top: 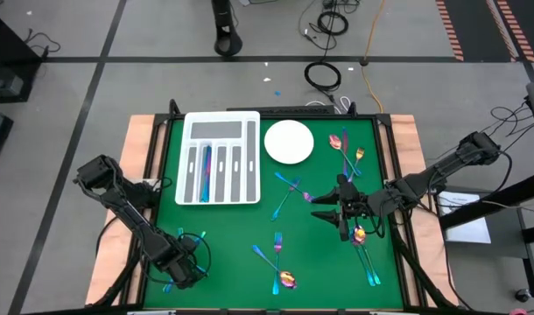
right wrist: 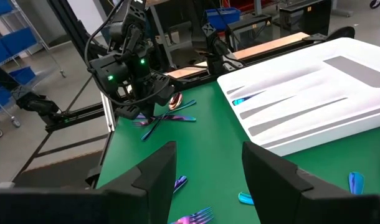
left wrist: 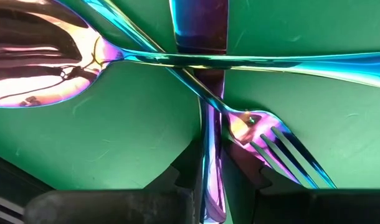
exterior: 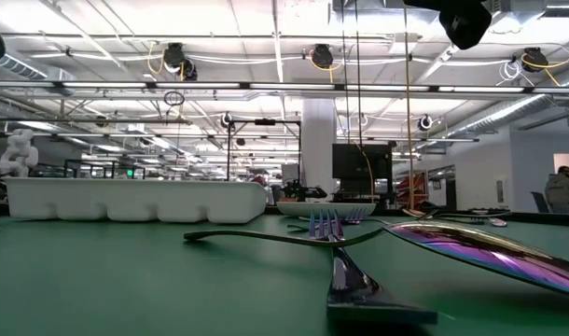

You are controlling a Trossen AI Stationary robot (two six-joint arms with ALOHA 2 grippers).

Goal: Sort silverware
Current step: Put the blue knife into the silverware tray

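Iridescent silverware lies scattered on the green mat (top: 249, 219). In the table's near left corner my left gripper (top: 185, 268) points steeply down, shut on a knife (left wrist: 197, 31). A spoon (left wrist: 34, 59) and a fork (left wrist: 274, 146) cross that knife with their handles. The same heap (right wrist: 165, 118) shows under the left gripper in the right wrist view. Above the mat's right half my right gripper (right wrist: 209, 180) hangs open, with nothing between its fingers. My left gripper pinches the knife's narrow handle (left wrist: 211, 177) between its two fingers, which stand close on either side of it. The fingers come from above, pointing steeply down, and lie across the handle. The knife lies flat on the mat, its wide blade end away from the fingers.
A white divided tray (top: 220, 158) at the far left holds a blue piece (top: 206, 163) in one slot. A round white plate (top: 289, 142) sits beside it. More silverware lies at mid-mat (top: 286, 194), near the front (top: 276, 258) and at the right (top: 347, 149).
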